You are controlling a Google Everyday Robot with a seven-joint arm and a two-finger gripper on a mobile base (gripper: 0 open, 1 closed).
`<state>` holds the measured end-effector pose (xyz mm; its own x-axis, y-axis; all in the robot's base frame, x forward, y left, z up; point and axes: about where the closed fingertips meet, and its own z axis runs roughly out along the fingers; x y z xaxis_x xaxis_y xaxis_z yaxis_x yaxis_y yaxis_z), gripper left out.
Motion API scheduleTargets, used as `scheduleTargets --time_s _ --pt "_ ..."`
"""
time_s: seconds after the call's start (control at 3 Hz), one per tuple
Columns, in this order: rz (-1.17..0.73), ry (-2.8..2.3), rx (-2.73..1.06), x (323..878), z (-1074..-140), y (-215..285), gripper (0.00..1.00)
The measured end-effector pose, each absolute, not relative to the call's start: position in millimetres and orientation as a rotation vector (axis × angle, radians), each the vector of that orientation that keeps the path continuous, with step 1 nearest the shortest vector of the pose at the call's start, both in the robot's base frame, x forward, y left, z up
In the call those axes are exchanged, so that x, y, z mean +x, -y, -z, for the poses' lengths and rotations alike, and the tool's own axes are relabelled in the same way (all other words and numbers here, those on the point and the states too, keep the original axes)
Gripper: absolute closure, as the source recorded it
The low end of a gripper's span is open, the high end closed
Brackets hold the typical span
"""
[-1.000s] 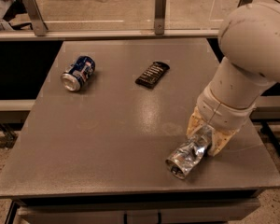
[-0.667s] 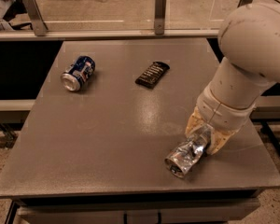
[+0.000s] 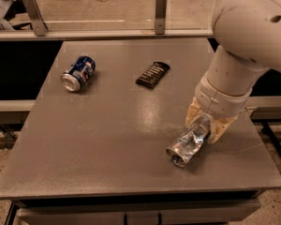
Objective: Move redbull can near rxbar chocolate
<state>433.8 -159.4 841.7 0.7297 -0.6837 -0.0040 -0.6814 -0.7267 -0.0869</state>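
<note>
1. Where the bulky white arm (image 3: 243,46) comes down at the right side of the tabletop (image 3: 107,144), the pincer (image 3: 203,131) sits low, just above the surface, well in from the front right corner.
2. Pincer is clenched on the redbull can (image 3: 185,148): one tan finger (image 3: 193,115) lies on the can's far-left flank, the other on its right flank, with the can's rear end between them.
3. Redbull can is tipped over, its long axis running from the pincer down toward the front left. Its free end points at the front edge. Silver skin looks crinkled and reflective. Whether its lower end touches the tabletop or hangs just clear, cannot tell.
4. Rxbar chocolate (image 3: 152,74) lies flat in the back-centre area, black wrapper, long axis on a diagonal. It is well apart from the redbull can, up and to the left of it.
5. Blue can (image 3: 78,73) lies on its side at back left, its silver end facing front left, well apart from both the bar and the pincer.
6. Metal rail with upright posts (image 3: 160,11) runs beyond the tabletop's back edge.
</note>
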Motion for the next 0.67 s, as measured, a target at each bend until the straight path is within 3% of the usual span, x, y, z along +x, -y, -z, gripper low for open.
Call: scheduleTargets --time_s 0.67 --pt "0.164 -1.025 -2.716 498 -873 183 1.0"
